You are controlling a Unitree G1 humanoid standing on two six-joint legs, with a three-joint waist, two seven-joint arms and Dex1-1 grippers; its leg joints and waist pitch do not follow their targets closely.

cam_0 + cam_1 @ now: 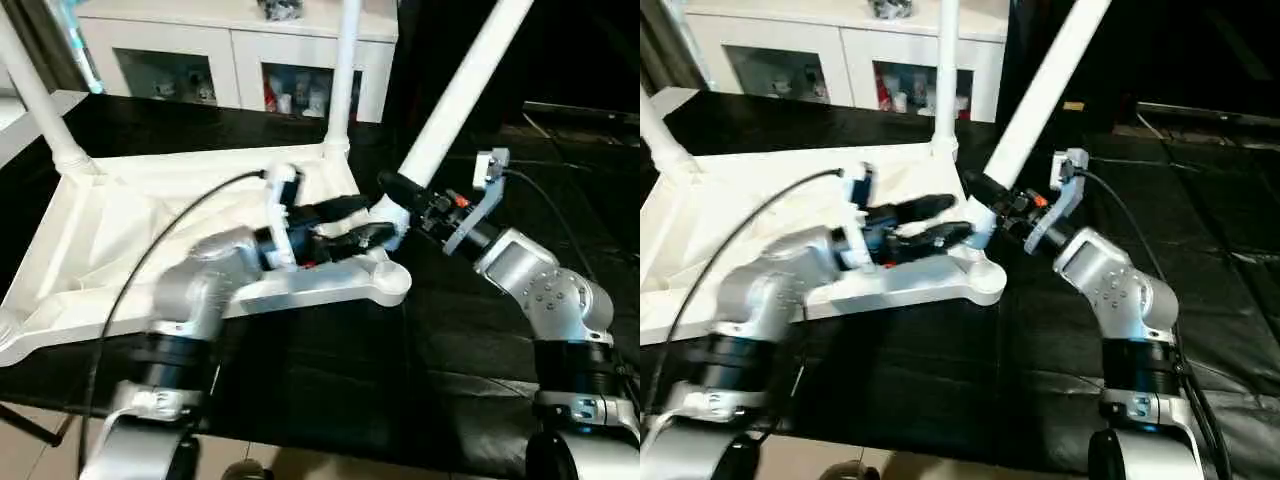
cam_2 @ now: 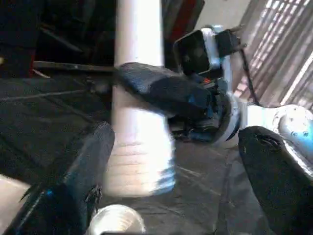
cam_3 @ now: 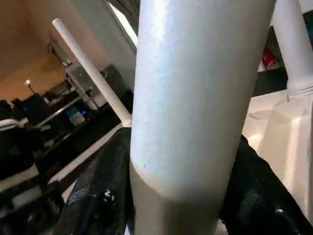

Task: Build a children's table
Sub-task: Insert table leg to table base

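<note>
White cabinet [image 1: 240, 50] behind upturned tabletop [image 1: 120, 230]

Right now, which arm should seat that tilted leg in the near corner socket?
Right. The right gripper is shut on the tilted leg near its threaded end, just above the corner socket. The left gripper is open beside it, holding nothing.

One tabletop [image 1: 120, 230], three legs [image 1: 462, 95], two pincers [image 1: 350, 222], one cabinet [image 1: 235, 50].
</note>
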